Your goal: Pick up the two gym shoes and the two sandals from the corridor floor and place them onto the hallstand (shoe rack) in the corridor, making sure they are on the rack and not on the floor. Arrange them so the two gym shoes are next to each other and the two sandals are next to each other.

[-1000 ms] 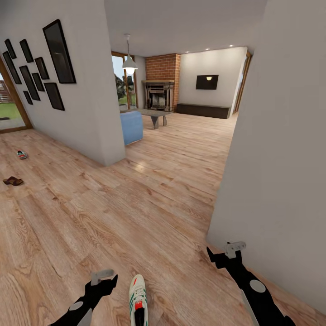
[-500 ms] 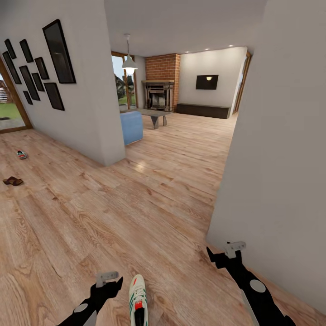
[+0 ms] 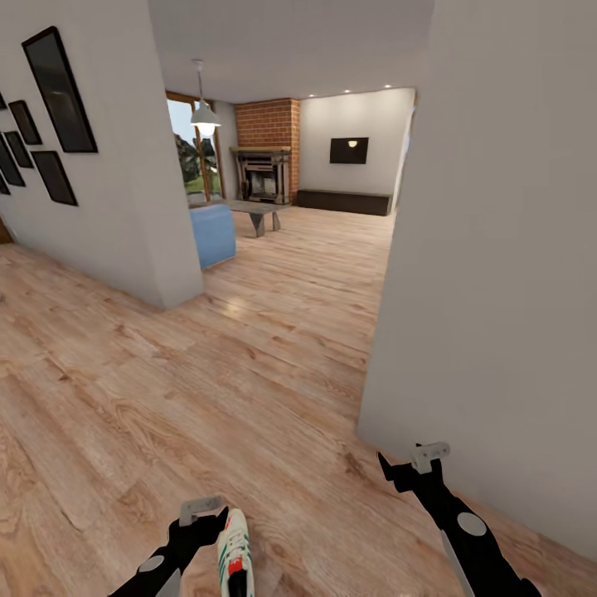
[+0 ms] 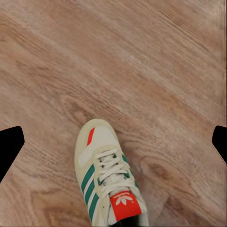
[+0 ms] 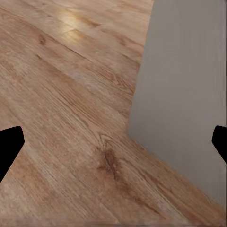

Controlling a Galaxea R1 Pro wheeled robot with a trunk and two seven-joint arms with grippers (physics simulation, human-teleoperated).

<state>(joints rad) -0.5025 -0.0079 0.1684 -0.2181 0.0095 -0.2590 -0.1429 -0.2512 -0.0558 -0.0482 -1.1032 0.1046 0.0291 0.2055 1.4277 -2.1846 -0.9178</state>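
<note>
The camera has swung to the right: the picture frames point(image 3: 56, 91) on the wall, the blue sofa point(image 3: 211, 235) and the fireplace point(image 3: 262, 174) all sit further left, and the far sneaker and sandal have slid out of view. The near sneaker point(image 3: 233, 553) now lies just beside the left gripper point(image 3: 201, 516).

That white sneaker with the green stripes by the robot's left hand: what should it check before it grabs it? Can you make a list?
1. White lace-up sneaker with green stripes lying on the wood plank floor, top side up: ok.
2. Left gripper close beside the sneaker: ok.
3. Left gripper open, fingers spread wide in the wrist view: ok.
4. Sneaker gripped: not ok, not yet held.
5. Right gripper open and holding nothing: ok.
6. Grey wall near the right arm, room to move: cannot tell.
</note>
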